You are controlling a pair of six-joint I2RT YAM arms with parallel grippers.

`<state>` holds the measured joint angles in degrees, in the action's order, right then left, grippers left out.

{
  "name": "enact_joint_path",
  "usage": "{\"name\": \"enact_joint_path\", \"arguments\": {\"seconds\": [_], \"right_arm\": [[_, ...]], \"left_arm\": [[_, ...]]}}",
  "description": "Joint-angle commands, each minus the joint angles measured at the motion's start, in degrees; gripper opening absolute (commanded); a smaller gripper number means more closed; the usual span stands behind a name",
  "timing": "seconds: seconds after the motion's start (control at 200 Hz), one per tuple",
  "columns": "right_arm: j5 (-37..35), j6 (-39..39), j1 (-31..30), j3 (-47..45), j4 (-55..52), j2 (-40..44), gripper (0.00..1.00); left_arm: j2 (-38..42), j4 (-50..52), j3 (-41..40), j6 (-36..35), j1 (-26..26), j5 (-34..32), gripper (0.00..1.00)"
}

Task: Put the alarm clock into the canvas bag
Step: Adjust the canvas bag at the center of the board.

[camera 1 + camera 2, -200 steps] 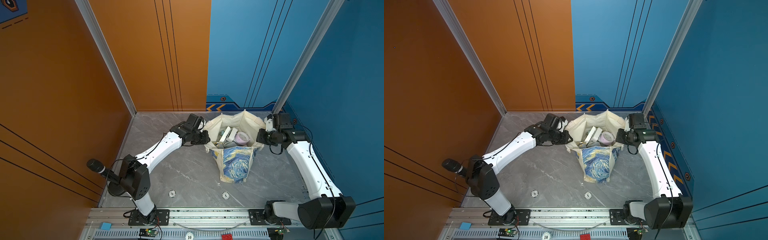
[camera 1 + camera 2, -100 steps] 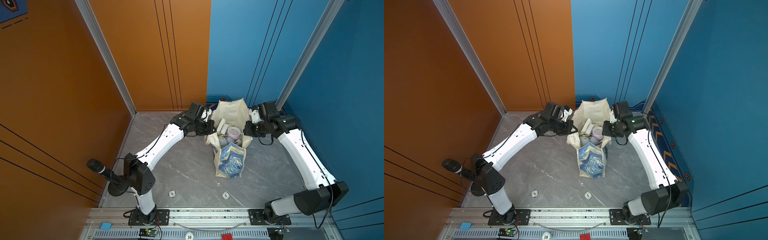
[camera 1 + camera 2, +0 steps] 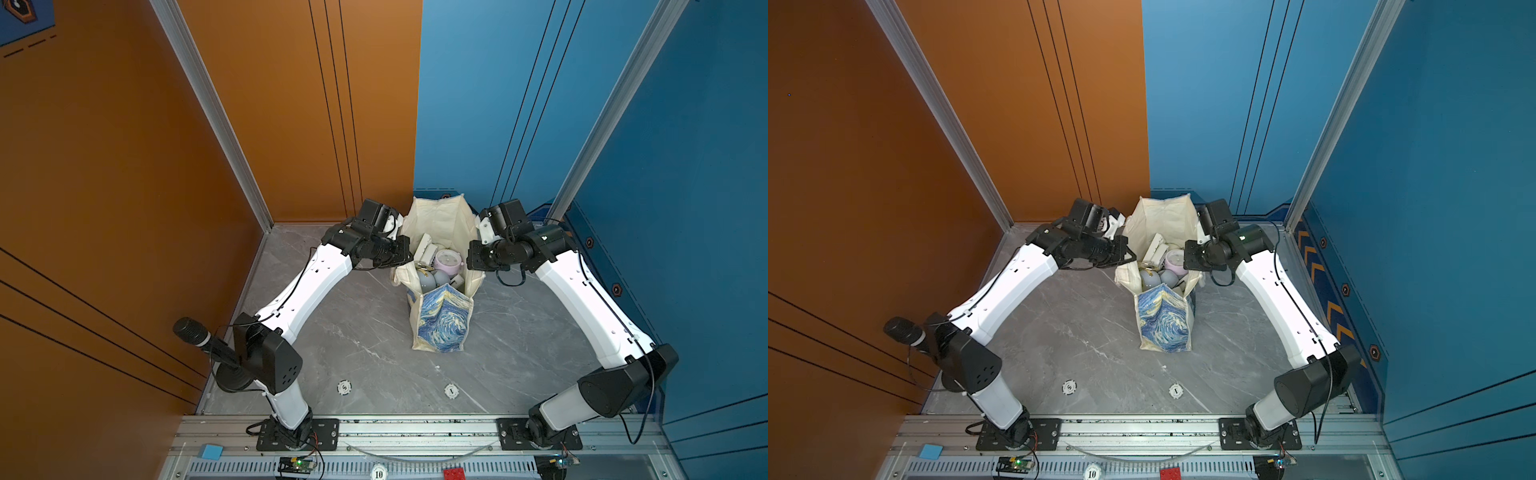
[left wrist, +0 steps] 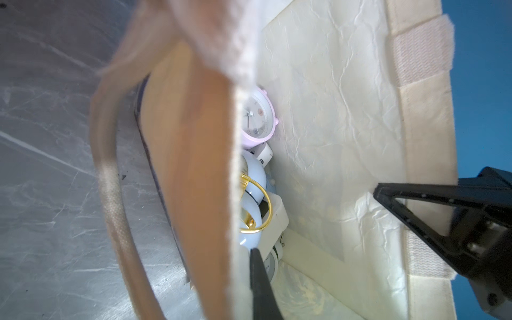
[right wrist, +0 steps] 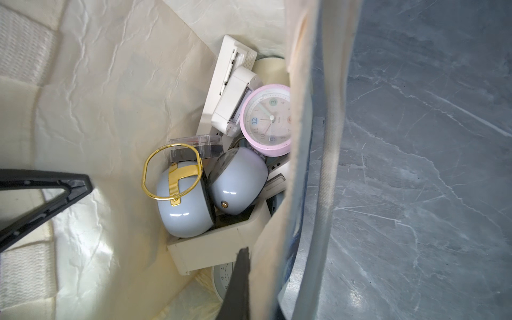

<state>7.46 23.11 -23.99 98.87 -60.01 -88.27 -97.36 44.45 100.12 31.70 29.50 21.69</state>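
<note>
Top views, working outward from my end: first the table (image 3: 365, 332), then the canvas bag (image 3: 442, 320) standing upright, painted side toward me. Its mouth runs away from me. The left gripper (image 3: 404, 257) and right gripper (image 3: 474, 258) are each clenched on an opposite side rim. The pink alarm clock (image 3: 447, 259) lies down inside, between them and nearer the right one, just beyond the grey clocks (image 3: 432, 280). I reckon all that's left is to let go.
</note>
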Motion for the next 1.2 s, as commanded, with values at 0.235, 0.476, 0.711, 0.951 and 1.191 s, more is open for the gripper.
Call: {"name": "enact_joint_path", "arguments": {"seconds": [0.235, 0.476, 0.711, 0.951, 1.191], "right_arm": [[-3.5, 1.1, -0.9, -1.6, 11.8, 3.6, 0.31], [-6.0, 0.3, 1.9, 0.2, 10.0, 5.2, 0.41], [-5.3, -1.1, 7.6, -0.1, 9.4, 6.9, 0.49], [-5.4, -3.3, 14.7, -4.2, 9.6, 8.0, 0.56], [-14.9, -5.9, 19.5, -18.2, 17.9, 11.4, 1.0]], "left_arm": [[8.2, -11.0, -2.1, -1.8, -2.1, 1.8, 0.27], [8.6, -11.4, 0.1, -2.4, -2.6, 1.2, 0.54], [11.1, -8.5, -1.8, -6.2, -7.0, -5.3, 0.66], [15.2, -5.6, -9.4, -11.1, -14.7, -14.3, 0.75], [17.0, -9.1, -23.6, -15.0, -23.1, -21.8, 0.96]]}}
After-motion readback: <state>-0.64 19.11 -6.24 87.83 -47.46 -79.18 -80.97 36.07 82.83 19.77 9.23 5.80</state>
